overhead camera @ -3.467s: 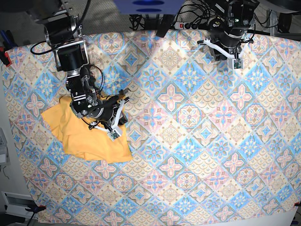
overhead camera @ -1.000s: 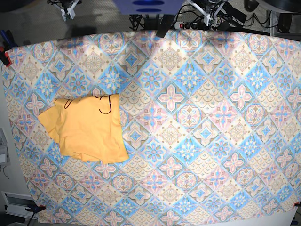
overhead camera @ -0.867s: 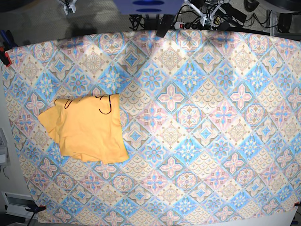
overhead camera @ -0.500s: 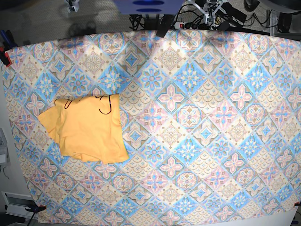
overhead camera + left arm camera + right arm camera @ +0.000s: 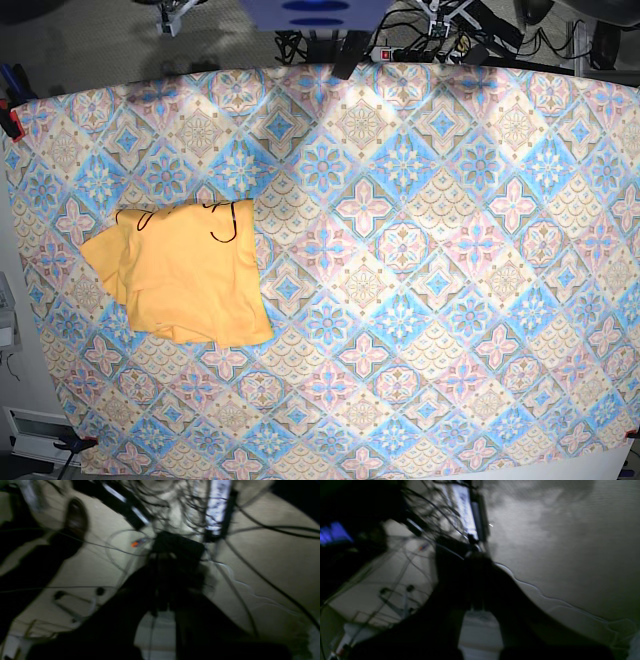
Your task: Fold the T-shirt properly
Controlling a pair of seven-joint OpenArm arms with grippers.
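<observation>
- On the left part of the patterned tablecloth in the base view lies the T-shirt, folded into a compact yellow-orange block, its thin dark line marks along the upper edge.
- Compared with a few seconds ago, the arm that leaned over the shirt is gone from the cloth; the shirt lies alone, flatter and squarer than under that arm.
- Over the last second the shirt has not shifted.
- Both arms are pulled back past the far edge; only small white bits show at the top of the base view.
- Left gripper: a dark blurred shape in its wrist view, fingers pressed together, holding nothing, with cables and floor behind.
- Right gripper: likewise dark and blurred, fingers pressed together with nothing between them.
- A power strip lies among cables beyond the table's far edge.
</observation>
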